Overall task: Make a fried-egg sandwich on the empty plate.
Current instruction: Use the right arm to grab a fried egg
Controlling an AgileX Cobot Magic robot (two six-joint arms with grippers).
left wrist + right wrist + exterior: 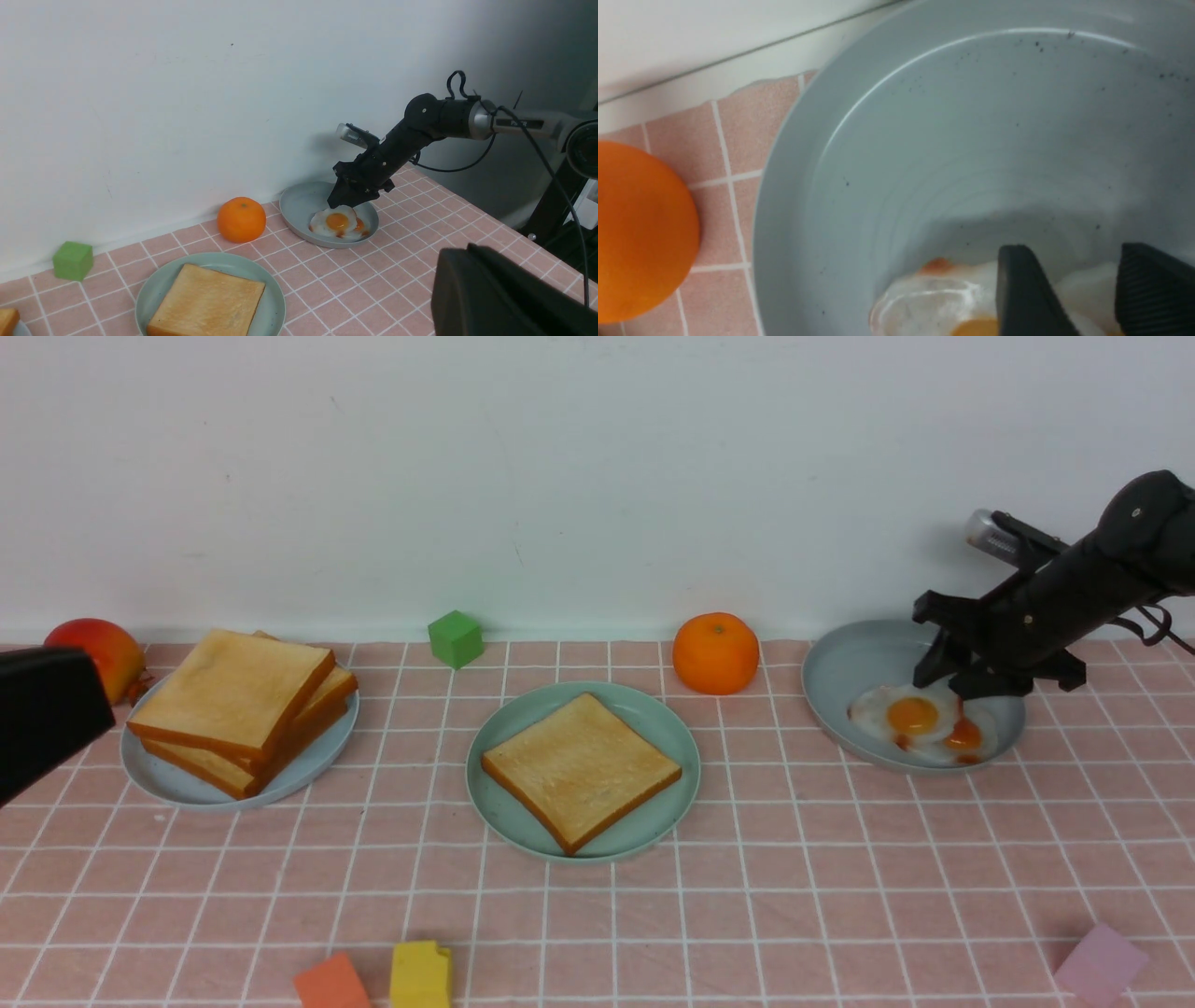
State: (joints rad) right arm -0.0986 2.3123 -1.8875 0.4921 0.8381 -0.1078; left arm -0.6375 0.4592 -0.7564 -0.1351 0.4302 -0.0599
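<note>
The mint-green plate (518, 719) sits mid-table with one golden toast slice (581, 770) flat on it; both also show in the left wrist view, the plate (154, 284) and the toast (208, 301). A white fried egg with a yellow-orange yolk (912, 714) lies on the right pale blue-grey plate (850, 663), overlapping a smaller egg with a deeper orange yolk (964, 735). My right gripper (952, 686) is open and down on the eggs, its jaws astride egg white (934, 298). My left gripper (89, 695) hovers shut and empty at the far left.
A pile of toast slices (233, 695) fills the left pale blue-grey plate (168, 779). An orange (715, 653), a green cube (456, 638) and a red-yellow fruit (98, 649) stand by the wall. Orange (331, 982), yellow (420, 975) and pink (1100, 963) blocks lie near the front edge.
</note>
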